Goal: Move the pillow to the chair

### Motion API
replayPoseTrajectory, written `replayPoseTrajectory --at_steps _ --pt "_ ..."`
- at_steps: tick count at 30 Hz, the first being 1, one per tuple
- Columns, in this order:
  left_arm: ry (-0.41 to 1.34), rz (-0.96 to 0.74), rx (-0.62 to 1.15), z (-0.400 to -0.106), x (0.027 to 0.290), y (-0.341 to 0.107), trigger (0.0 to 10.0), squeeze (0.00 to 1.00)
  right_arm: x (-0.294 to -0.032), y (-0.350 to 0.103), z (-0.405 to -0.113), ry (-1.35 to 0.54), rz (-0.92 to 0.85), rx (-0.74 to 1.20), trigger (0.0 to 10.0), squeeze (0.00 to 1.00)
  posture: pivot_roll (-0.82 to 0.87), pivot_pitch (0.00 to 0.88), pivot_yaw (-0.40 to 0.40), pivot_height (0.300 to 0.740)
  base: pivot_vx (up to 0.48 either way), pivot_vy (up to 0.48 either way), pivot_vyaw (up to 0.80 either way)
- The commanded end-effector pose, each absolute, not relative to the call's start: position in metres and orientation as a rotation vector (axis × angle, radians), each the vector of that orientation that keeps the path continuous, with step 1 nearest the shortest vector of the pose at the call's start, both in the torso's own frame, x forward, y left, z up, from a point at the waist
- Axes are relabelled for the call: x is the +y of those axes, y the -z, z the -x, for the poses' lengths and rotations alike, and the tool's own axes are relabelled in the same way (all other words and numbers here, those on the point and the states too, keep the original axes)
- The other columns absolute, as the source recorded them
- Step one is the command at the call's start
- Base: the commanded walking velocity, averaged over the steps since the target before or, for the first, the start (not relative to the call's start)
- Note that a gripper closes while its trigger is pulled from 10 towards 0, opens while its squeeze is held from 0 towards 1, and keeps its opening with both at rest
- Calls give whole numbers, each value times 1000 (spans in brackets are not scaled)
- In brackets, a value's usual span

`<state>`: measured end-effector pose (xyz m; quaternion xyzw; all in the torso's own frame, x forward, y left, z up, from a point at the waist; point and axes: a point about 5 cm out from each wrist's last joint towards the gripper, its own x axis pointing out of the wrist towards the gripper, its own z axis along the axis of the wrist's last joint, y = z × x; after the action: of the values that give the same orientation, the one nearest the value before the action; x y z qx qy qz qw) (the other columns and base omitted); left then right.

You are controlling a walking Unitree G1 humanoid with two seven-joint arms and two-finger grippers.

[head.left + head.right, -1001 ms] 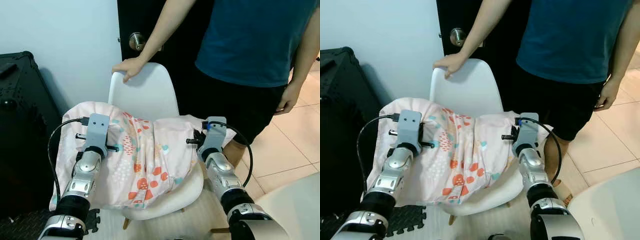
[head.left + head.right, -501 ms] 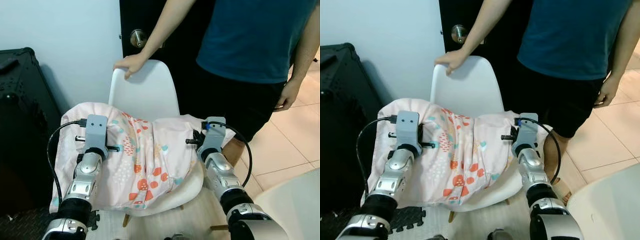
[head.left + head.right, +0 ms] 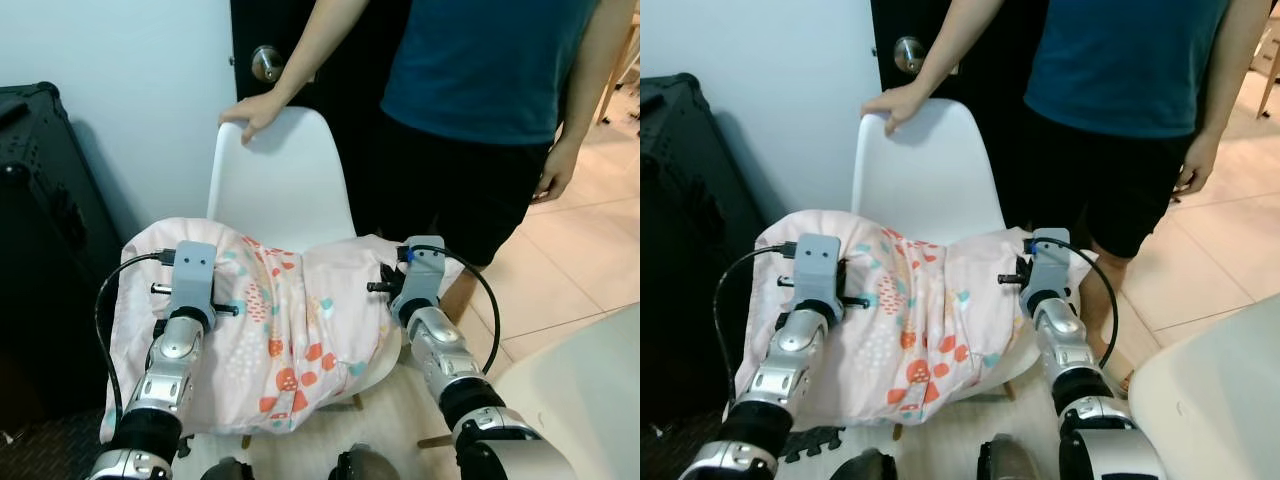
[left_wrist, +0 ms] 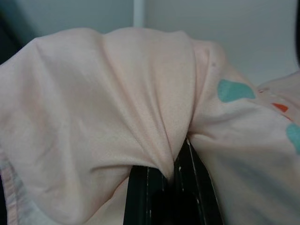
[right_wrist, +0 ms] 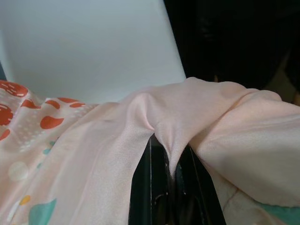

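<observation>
Compared with one second ago, both arms sit a little lower in the head views and the camera itself has shifted, while the pillow hangs a bit further down over the front edge of the seat. Now the pink patterned pillow [image 3: 285,320] lies across the seat of the white chair [image 3: 280,180], stretched between the two pincers, and its near edge droops down in front of the seat. On the robot's left side, the left gripper [image 4: 169,183] has its black fingers [image 4: 197,201] closed together on a pinched fold of the pillow cloth, and the fabric bunches up directly above the fingertips. On the robot's right side, the right gripper [image 5: 169,165] is also clamped on a fold of the same pillow, with the white chair back rising just beyond its fingertips. Behind both grippers a person in a dark blue shirt [image 3: 490,60] stands next to the chair, and the person's hand [image 3: 250,110] rests on the top edge of the chair back. To the outer side of the left gripper stands a black case [image 3: 40,240] against the wall.
</observation>
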<state>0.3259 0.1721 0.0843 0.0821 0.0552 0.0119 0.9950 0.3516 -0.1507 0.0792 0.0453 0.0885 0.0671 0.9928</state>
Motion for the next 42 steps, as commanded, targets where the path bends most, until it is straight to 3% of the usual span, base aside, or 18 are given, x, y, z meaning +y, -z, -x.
replayPoseTrajectory --at_steps 1,26,42 --pt "-7 -179 68 -328 168 -93 10000 0 -144 -88 -356 -166 -76 147 10000 0 38 27 -79 635 0 0 0" --pt "-68 -232 45 -344 188 -111 10000 0 -140 -97 -367 -209 -35 172 10000 0 43 63 -101 625 0 0 0" --pt "-27 -229 46 -349 171 -109 10000 0 -142 -98 -368 -206 -42 161 10000 0 41 49 -117 615 0 0 0"
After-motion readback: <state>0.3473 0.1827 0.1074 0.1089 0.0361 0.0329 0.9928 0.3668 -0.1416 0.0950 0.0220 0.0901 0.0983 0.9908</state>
